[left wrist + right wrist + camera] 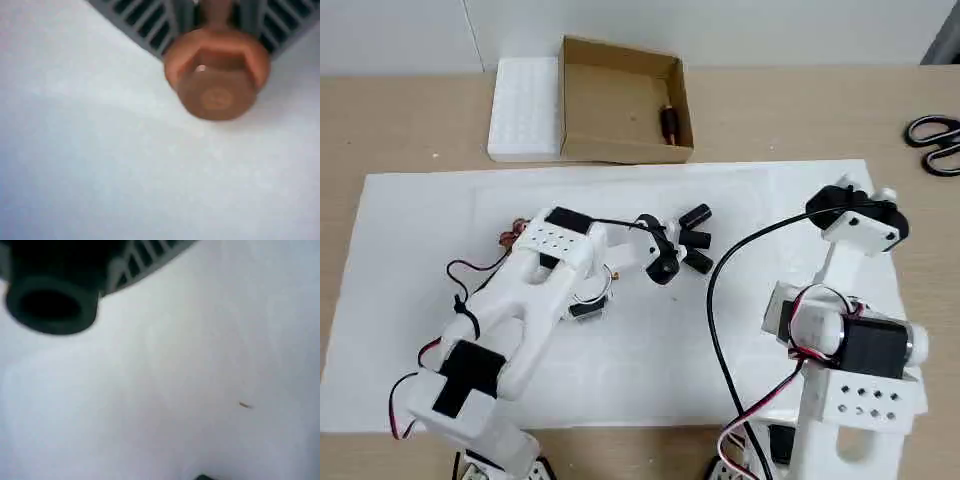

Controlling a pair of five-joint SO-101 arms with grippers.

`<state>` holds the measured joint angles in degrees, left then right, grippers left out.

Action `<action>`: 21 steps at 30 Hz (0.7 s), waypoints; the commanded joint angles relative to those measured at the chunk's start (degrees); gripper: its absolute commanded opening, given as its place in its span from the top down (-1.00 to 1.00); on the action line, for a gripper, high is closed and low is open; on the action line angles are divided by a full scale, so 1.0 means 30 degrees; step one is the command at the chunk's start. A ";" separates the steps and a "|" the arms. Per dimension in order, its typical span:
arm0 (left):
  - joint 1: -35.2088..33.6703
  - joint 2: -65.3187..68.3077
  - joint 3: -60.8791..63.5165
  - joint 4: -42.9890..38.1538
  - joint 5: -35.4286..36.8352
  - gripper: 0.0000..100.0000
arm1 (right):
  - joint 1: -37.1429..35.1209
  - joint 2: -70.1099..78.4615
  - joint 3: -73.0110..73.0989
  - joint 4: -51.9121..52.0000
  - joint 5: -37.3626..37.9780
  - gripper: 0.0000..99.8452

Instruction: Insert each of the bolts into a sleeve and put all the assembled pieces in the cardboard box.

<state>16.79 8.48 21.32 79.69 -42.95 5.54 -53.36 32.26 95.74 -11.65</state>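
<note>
Over the white sheet (100,175), pinches a copper bolt (216,85) in left jaws, black sleeve (50,307) in right jaws.

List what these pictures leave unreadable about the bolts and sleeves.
Bolt, left wrist view: shank cut off by the top edge.
Sleeve, right wrist view: seen end-on, its body lost in dark blur.
Piece in the cardboard box, high view: too small to show any bolt inside.
Reddish bits beside an arm, high view: too small to name.
</note>
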 commanded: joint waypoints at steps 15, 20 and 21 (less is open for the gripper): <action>-0.0176 -0.0234 -1.0711 0.5802 0.2989 0.99 | 0.0073 -0.0337 -0.0117 -0.0103 0.0176 1.00; -0.0322 -0.0234 -1.4579 0.6916 0.3077 0.99 | 0.0044 -0.0337 -0.0147 -0.0366 0.0645 1.00; -0.0381 -0.0264 -1.5048 0.6916 0.3077 0.99 | 0.0044 -0.0337 -0.0147 -0.0513 0.0938 1.00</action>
<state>16.26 8.48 -17.27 98.95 -34.42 5.54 -53.36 32.26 95.65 -10.77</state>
